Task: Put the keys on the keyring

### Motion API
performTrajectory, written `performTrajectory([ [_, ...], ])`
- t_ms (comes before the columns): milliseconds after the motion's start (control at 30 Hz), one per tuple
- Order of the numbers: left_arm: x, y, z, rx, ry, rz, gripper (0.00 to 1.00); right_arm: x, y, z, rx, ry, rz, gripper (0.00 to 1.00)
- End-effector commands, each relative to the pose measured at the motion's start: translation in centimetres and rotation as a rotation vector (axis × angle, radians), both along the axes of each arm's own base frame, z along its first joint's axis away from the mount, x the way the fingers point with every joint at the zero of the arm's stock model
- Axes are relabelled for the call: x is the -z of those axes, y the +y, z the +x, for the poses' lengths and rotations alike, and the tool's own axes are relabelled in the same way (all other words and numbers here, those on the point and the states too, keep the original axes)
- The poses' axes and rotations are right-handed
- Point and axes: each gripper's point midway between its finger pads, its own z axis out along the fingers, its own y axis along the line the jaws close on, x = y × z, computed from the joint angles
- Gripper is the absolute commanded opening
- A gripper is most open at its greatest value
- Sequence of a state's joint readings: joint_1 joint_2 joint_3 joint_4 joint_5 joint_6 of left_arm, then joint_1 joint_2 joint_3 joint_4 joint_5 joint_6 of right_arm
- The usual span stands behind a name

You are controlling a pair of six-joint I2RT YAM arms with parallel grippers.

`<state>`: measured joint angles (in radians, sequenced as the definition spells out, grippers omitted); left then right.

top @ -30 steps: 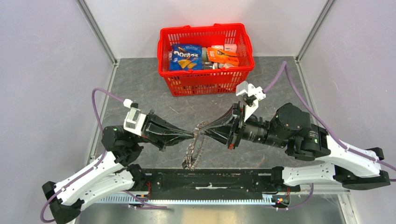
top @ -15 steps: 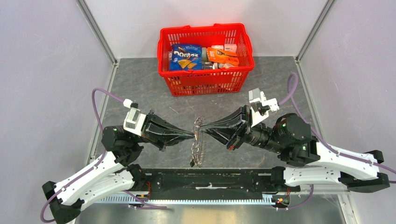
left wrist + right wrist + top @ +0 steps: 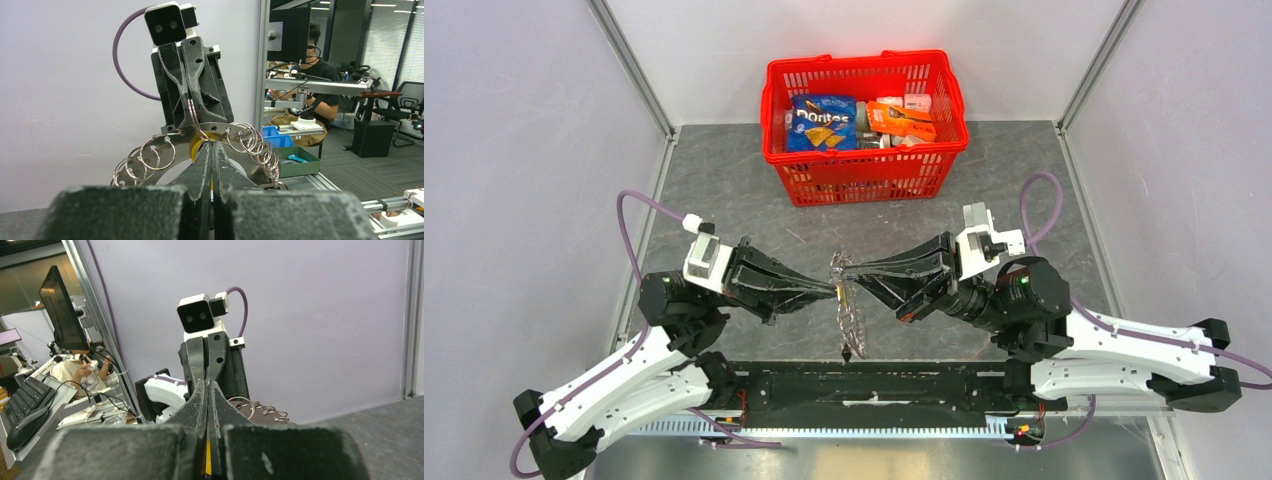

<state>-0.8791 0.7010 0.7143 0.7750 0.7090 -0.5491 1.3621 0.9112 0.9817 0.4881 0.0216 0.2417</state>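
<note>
Grey speckled table (image 3: 724, 190), pale lilac walls on three sides. A red basket (image 3: 776, 110) sat at the far edge, holding a blue Doritos bag (image 3: 822, 122) and an orange packet (image 3: 902, 118) among other packs.

Both arms reached to mid-table, tips nose to nose above the surface.

Left gripper (image 3: 834, 292): fingers pressed tight together, pinching the yellow key (image 3: 199, 148). Only a yellow patch showed around the tips in the left wrist view, and the blade was not readable.

Right gripper (image 3: 854, 272): also clamped, nipping small wire loops of the keyring (image 3: 849, 325) at its top.

In the top view the keyring hung edge-on from the tips, its lower end near the black base rail (image 3: 874, 385). Whether it touched the table, could not tell.

The left wrist view showed a broad silver hoop strung with many small wire loops, bunched at lower left and right. The yellow key sat against the hoop, just behind the band. Whether it was threaded on, could not tell.

In the right wrist view the loops peeked out beside the left arm's fingers, and a thin yellow sliver showed low between its own fingers. A seated person (image 3: 315, 55) was at a desk in the background.
</note>
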Motion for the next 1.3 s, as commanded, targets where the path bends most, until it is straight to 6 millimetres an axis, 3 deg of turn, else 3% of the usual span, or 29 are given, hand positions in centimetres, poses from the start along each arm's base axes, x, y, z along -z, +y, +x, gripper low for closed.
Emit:
performTrajectory([
  [0, -1.1, 0.7, -0.7, -0.001, -0.045, -0.036, 0.02, -4.3, -2.3, -0.3, 0.019, -0.064, 0.215, 0.0],
  [467, -1.1, 0.6, -0.1, -0.033, -0.035, -0.031, 0.02, -3.9, -1.6, 0.8, 0.058, -0.042, 0.287, 0.0],
  [800, -0.8, 0.3, 0.6, -0.061, -0.017, -0.016, 0.03, -3.8, -2.4, 0.4, 0.052, -0.046, 0.276, 0.0],
  [900, -0.8, 0.4, 0.8, -0.074, -0.005, -0.017, 0.16, -3.8, -2.7, 0.3, 0.049, -0.044, 0.27, 0.0],
  [1033, -1.0, 0.9, 0.7, -0.094, 0.006, -0.019, 0.45, -3.9, -3.2, 0.3, 0.054, -0.039, 0.262, 0.0],
  [1267, -1.8, 2.4, 0.2, -0.131, 0.007, -0.039, 0.54, -3.4, -3.9, 0.7, 0.079, -0.018, 0.225, 0.0],
])
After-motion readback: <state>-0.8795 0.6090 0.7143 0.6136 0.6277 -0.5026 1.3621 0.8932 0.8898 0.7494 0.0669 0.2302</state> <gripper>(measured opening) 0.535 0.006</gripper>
